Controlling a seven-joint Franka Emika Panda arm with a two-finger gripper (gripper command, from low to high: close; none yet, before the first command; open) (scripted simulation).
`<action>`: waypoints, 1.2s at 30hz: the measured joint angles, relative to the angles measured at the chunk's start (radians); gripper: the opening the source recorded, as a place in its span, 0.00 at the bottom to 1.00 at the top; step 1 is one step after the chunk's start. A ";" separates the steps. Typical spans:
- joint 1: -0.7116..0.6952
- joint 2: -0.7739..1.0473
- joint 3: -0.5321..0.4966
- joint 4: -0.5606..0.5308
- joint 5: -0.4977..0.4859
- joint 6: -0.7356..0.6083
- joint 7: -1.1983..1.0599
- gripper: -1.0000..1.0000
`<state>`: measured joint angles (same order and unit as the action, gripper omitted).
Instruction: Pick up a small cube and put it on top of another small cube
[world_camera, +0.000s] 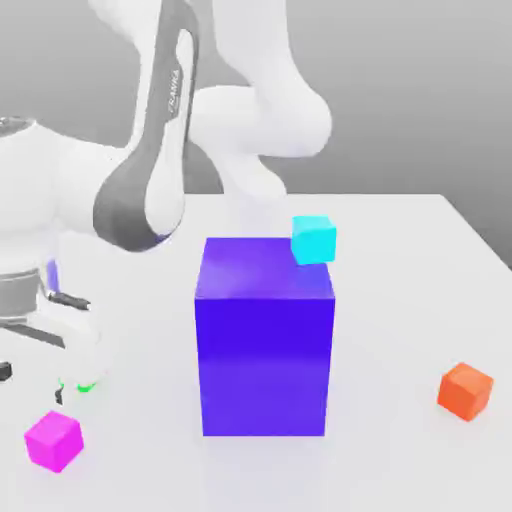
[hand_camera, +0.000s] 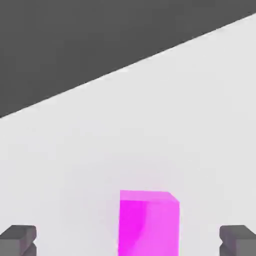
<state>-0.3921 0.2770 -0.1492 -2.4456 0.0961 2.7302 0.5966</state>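
The hand (hand_camera: 128, 241), fingers wide apart and holding nothing, has the magenta cube (hand_camera: 149, 227) lying between its fingertips' lines, so I'd expect a straight descent next.

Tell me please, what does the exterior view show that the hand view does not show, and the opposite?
Exterior view: the big blue block, the cyan cube, the orange cube, a little green beside the hand, and the arm's white links.
Hand view: two fingers standing wide apart, and a dark area past the table's edge.
Both: the magenta cube and the pale table.
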 joint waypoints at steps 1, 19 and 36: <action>-0.011 0.036 0.010 0.005 0.016 0.025 -0.013 0.50; -0.021 -0.061 -0.029 -0.060 -0.045 -0.014 0.059 0.00; -0.134 -0.181 -0.095 -0.347 0.000 0.155 0.191 1.00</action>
<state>-0.5262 0.0961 -0.2447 -2.7927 0.0959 2.8850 0.7872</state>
